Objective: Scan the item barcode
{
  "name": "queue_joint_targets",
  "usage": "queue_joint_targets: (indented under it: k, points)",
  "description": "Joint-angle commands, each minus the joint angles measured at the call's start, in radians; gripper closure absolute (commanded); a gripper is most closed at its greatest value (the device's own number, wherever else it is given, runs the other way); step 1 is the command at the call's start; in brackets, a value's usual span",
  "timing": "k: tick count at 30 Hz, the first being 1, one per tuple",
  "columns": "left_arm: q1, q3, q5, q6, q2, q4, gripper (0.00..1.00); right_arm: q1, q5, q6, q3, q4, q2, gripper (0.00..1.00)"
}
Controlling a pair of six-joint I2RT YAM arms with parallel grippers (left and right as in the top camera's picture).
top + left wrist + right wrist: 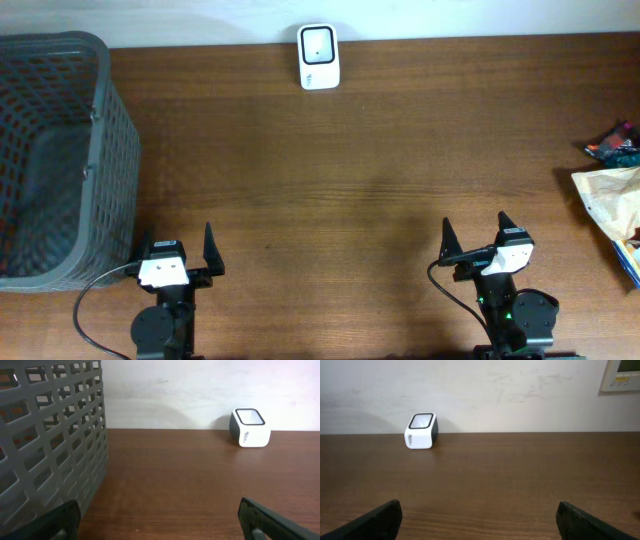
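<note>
While the scanner (319,57) sits at the back of the surface (330,180), left claw (177,236) and right claw (474,222) are both spread wide, gripping and touching nothing.

**Surface and Material Findings**

Table (350,200): brown wood grain, smooth, with a low satin sheen.
Basket (112,150): grey moulded plastic lattice, matt.
Scanner (319,57): white plastic shell, smooth and slightly glossy, with a dark shiny window on top.
Snack packets (612,195): crinkled film wrappers, glossy.
Left gripper (177,238) and right gripper (474,222): matt black plastic fingers on white plastic housings.
Wall (520,395): off-white paint, matt, faintly scuffed.
</note>
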Motion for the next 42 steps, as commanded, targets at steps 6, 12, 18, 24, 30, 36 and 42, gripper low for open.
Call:
queue_joint_targets:
  k: [6,12,18,24,30,36,42]
  points:
    - [-0.004,-0.006,0.003,-0.009,-0.007,-0.004,0.01,0.005,0.008,0.003,-0.009,-0.003,-0.007,0.02]
    - [-0.004,-0.005,0.004,-0.010,-0.007,-0.001,0.01,0.005,0.008,0.003,-0.009,-0.003,-0.007,0.02]
    - [-0.004,-0.005,0.004,-0.010,-0.006,-0.001,0.01,0.005,0.008,0.003,-0.009,-0.003,-0.007,0.02]
    - [-0.004,-0.005,0.004,-0.010,-0.006,-0.001,0.01,0.005,0.008,0.003,-0.009,-0.003,-0.007,0.02]
    - [-0.004,-0.005,0.004,-0.010,-0.006,-0.001,0.01,0.004,0.105,0.003,-0.009,-0.013,-0.007,0.02]
    - [-0.004,-0.005,0.004,-0.010,-0.006,-0.001,0.01,0.003,0.137,-0.111,-0.009,-0.016,-0.007,0.02]
    - [-0.004,-0.005,0.004,-0.010,-0.006,-0.001,0.01,0.004,0.135,-0.125,-0.009,-0.017,-0.007,0.02]
